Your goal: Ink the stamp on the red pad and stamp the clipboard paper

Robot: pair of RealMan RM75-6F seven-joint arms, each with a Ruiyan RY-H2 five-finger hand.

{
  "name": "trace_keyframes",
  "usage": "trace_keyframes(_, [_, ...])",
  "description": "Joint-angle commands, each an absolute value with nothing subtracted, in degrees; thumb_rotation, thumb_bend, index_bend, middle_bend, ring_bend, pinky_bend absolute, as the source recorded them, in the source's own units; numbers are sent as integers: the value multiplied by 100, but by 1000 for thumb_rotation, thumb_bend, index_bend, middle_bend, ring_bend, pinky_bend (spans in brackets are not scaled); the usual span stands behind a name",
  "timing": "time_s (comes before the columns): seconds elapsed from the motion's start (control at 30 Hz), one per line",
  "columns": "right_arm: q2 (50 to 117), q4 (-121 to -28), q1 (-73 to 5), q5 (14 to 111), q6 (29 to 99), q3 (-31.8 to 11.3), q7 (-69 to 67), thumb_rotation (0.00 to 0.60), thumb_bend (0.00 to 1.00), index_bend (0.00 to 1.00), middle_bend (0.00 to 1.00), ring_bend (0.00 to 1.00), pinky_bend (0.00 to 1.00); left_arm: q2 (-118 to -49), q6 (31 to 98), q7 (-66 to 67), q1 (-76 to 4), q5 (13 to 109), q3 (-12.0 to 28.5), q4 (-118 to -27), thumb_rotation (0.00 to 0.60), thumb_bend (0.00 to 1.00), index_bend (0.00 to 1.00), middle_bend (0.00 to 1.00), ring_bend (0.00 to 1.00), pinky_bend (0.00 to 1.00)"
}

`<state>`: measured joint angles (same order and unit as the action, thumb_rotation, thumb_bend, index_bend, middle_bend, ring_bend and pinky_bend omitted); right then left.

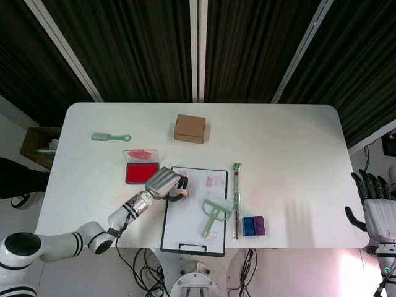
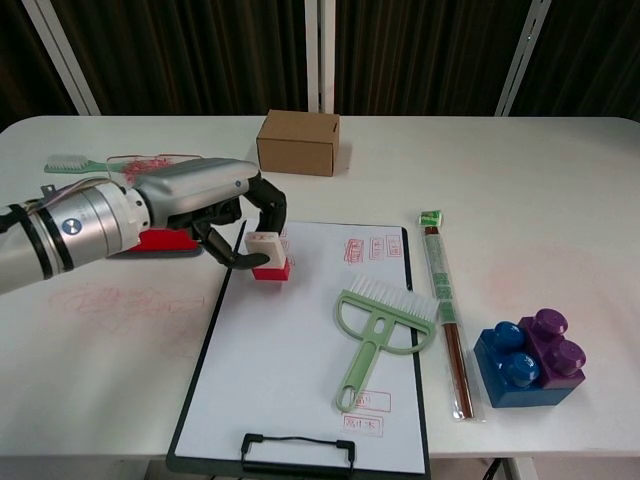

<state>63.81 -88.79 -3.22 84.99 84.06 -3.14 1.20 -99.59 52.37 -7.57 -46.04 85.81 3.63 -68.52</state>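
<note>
The left hand (image 2: pixel 215 215) pinches the stamp (image 2: pixel 270 256) just above the clipboard paper (image 2: pixel 300 350) near its upper left corner. Bare paper lies below it. The right hand (image 1: pixel 373 207) hangs off the table, fingers apart, holding nothing.

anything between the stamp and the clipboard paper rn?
Nothing visible. The left hand holds the stamp over the paper's upper left; the green brush lies further right.

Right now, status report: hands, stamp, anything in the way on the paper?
Left hand holding stamp just above clipboard paper, upper left. Right hand open, off table edge. Green brush lying on paper's right side, clear of stamp.
</note>
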Motion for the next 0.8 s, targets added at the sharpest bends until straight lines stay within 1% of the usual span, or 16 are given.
trace_keyframes(0.03, [6377,-8881,-317,8497,8414,-316,117,600,272,0,0,0,0,-10049,5172,-710,-4653,8542,389,-6783,600,447,666,672,1000,1000])
trace_keyframes(0.47, [6377,-8802,-293,8491,8415,-303,16,600,275,0,0,0,0,-10182,5056,-404,-4662,8392,371,-6601,600,448,667,672,1000,1000])
trace_keyframes(0.8, [6402,-8774,-298,8480,8370,-287,18,600,278,0,0,0,0,-10250,4996,-467,-4636,8331,341,-6499,600,447,668,673,1000,1000])
